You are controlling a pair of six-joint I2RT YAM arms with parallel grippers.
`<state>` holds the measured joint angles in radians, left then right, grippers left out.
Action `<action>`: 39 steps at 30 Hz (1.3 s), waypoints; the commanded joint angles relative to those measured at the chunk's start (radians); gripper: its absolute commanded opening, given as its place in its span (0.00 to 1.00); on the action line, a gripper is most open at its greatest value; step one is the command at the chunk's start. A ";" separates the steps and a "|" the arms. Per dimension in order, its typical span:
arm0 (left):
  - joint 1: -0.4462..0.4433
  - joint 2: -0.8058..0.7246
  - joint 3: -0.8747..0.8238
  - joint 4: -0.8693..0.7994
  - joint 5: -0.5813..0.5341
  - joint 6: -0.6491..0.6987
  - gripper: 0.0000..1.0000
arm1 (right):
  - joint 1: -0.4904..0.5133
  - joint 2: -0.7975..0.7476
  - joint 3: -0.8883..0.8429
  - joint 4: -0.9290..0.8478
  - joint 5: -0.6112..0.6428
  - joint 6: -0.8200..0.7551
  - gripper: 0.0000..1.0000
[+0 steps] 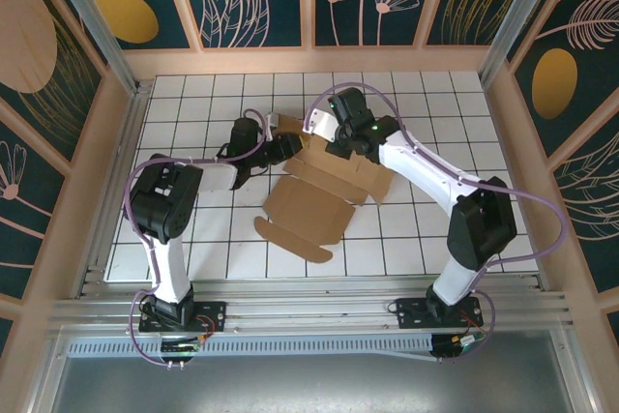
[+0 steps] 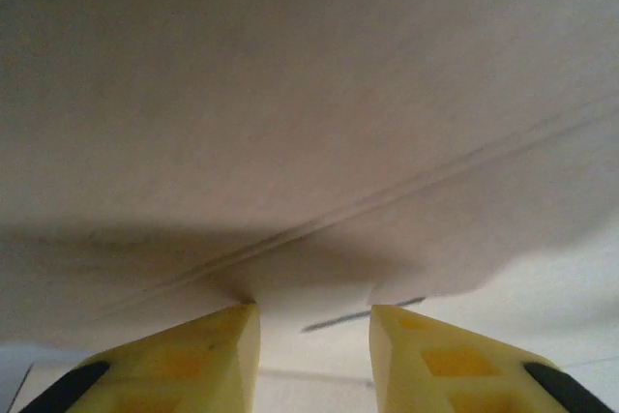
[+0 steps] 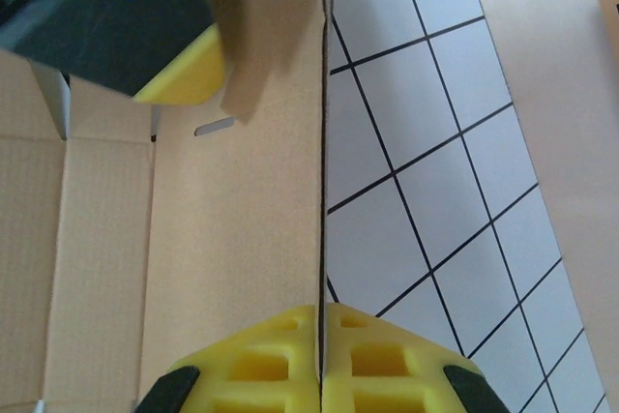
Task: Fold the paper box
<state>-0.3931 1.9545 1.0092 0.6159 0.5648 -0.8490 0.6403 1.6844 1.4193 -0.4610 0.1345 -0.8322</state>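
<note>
Toward the middle of the gridded counter (image 1: 193,239), in the top view, the paper box (image 1: 305,205) is spread as an unfolded brown sheet. Its length appears to run from lower left to upper right. Its far edge is met by both hands, the left hand (image 1: 282,148) from the left and the right hand (image 1: 331,146) from the right, close together.

In the right wrist view, the right hand (image 3: 321,360) is closed on a panel seen edge-on as a thin line running up the frame, so that panel is held upright.

In the left wrist view, the left hand (image 2: 314,345) is narrowed but gapped, and cardboard (image 2: 309,94) is spread broadly just ahead and above. No pinch can be confirmed. That flap is judged nearest the left hand.

Flat, smooth tiles are left free on all sides.
</note>
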 commanded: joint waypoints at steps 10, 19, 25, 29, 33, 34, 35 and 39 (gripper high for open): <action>0.023 -0.041 -0.115 0.180 -0.028 -0.204 0.35 | 0.102 -0.066 -0.259 0.368 0.330 -0.105 0.02; 0.020 -0.232 -0.402 0.535 -0.109 -0.767 0.38 | 0.115 -0.078 -0.340 0.542 0.413 -0.183 0.02; -0.006 -0.304 -0.369 0.531 -0.138 -0.897 0.54 | 0.129 -0.096 -0.394 0.607 0.421 -0.212 0.02; -0.026 -0.287 -0.294 0.479 -0.171 -0.899 0.63 | 0.140 -0.114 -0.418 0.642 0.416 -0.228 0.02; -0.027 -0.200 -0.236 0.500 -0.176 -0.953 0.65 | 0.148 -0.114 -0.412 0.639 0.421 -0.232 0.02; -0.027 -0.179 -0.226 0.518 -0.175 -0.974 0.64 | 0.150 -0.115 -0.412 0.638 0.422 -0.234 0.02; -0.030 -0.155 -0.218 0.540 -0.173 -1.001 0.63 | 0.152 -0.115 -0.411 0.641 0.422 -0.234 0.02; -0.046 -0.081 -0.198 0.613 -0.160 -1.072 0.56 | 0.163 -0.115 -0.414 0.657 0.436 -0.240 0.02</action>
<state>-0.4294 1.8229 0.7868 1.1698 0.4179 -1.8317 0.7795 1.6012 1.0100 0.1314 0.5732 -1.0576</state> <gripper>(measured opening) 0.571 0.060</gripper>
